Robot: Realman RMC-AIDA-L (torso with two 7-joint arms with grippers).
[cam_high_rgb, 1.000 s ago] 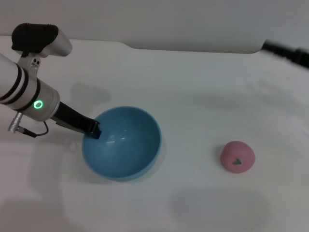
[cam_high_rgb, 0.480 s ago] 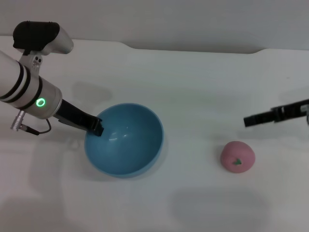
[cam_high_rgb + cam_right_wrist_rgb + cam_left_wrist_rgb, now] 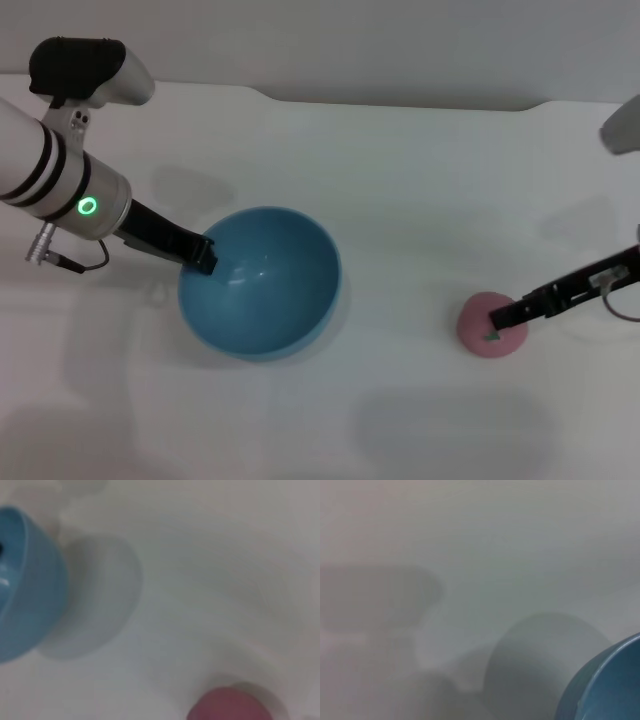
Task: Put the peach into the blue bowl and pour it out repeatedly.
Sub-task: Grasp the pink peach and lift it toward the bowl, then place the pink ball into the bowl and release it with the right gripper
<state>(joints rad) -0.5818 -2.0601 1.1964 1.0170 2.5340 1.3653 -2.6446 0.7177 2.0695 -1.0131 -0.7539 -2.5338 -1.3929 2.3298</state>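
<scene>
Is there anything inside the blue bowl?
Empty. The blue bowl shows only its smooth blue inside in the head view, and the peach lies on the table to its right, well apart.

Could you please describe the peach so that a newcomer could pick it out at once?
On the white table, look right of the blue bowl held by the left gripper. The peach lies under the right gripper: the only small, round, pink thing.

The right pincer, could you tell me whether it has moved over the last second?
Yes. In the head view the right pincer has come in from the far right edge and down to the peach, which lies where it did on the table.
</scene>
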